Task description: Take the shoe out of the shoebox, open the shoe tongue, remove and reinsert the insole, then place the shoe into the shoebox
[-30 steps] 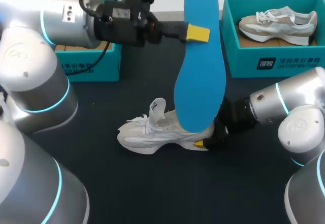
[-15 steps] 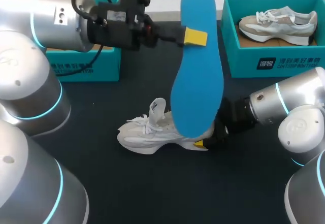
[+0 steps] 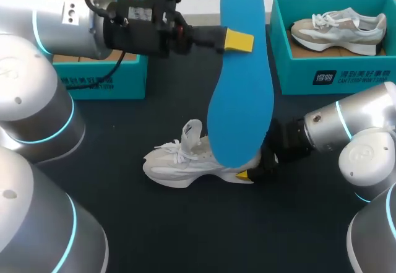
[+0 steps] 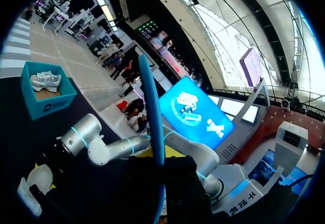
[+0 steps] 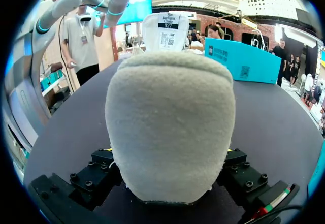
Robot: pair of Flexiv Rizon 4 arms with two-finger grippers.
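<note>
A long blue insole [image 3: 241, 81] hangs on end over the table, its lower end in front of the white shoe [image 3: 185, 161]. My left gripper [image 3: 239, 40] is shut on the insole's upper part; in the left wrist view the insole [image 4: 152, 112] rises edge-on from between the fingers. The shoe lies on the dark table with its tongue [image 3: 193, 130] raised. My right gripper [image 3: 247, 173] is at the shoe's heel. In the right wrist view the grey heel [image 5: 170, 117] fills the gap, with a finger against each side.
A teal shoebox [image 3: 334, 78] at the back right holds a second shoe [image 3: 337, 28]. Another teal box [image 3: 105, 78] stands at the back left, partly behind my left arm. Bare dark table lies in front of the shoe.
My left arm has shifted a little and the insole has swung slightly to the left. The right arm and the shoe have kept still.
</note>
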